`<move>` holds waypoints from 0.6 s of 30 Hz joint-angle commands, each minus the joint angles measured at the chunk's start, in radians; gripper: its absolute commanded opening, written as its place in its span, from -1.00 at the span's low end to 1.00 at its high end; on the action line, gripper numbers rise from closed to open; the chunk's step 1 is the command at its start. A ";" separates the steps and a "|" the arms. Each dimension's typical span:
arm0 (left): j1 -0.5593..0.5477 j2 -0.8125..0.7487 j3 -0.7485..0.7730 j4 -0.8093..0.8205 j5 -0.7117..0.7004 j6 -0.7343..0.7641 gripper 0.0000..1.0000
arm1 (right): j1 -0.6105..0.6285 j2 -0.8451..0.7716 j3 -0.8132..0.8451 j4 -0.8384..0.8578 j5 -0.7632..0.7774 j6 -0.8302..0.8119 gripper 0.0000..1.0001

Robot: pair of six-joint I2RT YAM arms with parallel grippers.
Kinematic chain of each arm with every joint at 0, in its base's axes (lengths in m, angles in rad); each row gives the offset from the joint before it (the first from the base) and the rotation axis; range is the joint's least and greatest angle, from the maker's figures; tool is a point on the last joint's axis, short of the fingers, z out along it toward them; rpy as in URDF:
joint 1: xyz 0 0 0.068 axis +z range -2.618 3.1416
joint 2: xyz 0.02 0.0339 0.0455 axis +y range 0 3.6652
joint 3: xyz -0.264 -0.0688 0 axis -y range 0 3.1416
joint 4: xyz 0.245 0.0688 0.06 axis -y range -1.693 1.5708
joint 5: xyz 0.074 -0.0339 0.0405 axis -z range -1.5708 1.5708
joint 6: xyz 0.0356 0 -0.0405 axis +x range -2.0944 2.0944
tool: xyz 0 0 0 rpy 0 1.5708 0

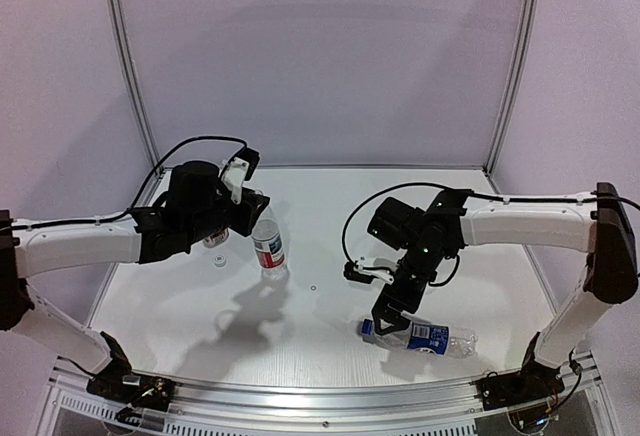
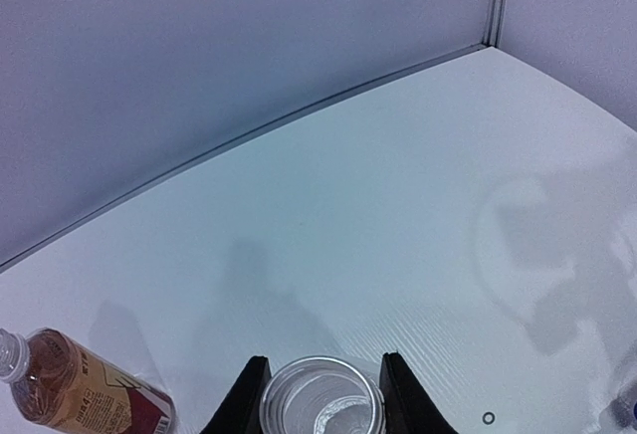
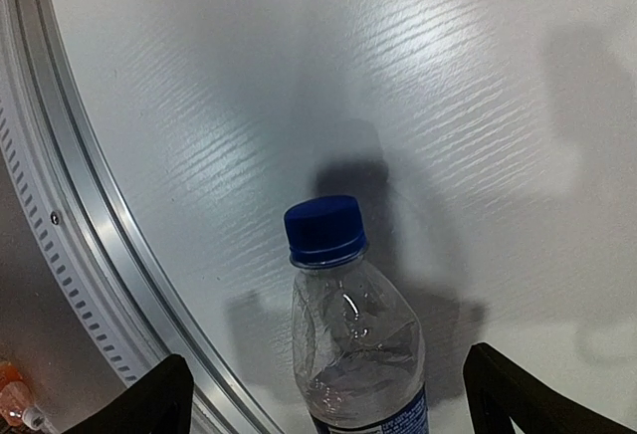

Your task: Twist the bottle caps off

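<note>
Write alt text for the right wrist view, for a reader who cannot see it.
A clear plastic bottle with a blue cap lies on the white table, cap pointing away from the camera, between wide-open jaws that do not touch it. A ridged aluminium rail curves along the left edge.

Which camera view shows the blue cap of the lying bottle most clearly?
The right wrist view: the blue cap is close, sharp and fully visible, screwed on its bottle. In the top view it is only a tiny blue spot under the right arm. The left wrist view does not show it.
</note>
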 commanded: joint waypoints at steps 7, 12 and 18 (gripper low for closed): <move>-0.008 -0.027 -0.072 0.032 0.006 -0.002 -0.19 | 0.002 0.050 -0.031 -0.091 -0.034 -0.007 0.93; -0.020 -0.066 -0.069 0.017 -0.020 0.004 0.40 | 0.001 0.061 -0.029 -0.085 -0.040 0.009 0.93; -0.029 -0.104 -0.060 -0.006 -0.024 0.021 0.67 | 0.002 0.041 -0.046 -0.071 -0.026 0.010 0.94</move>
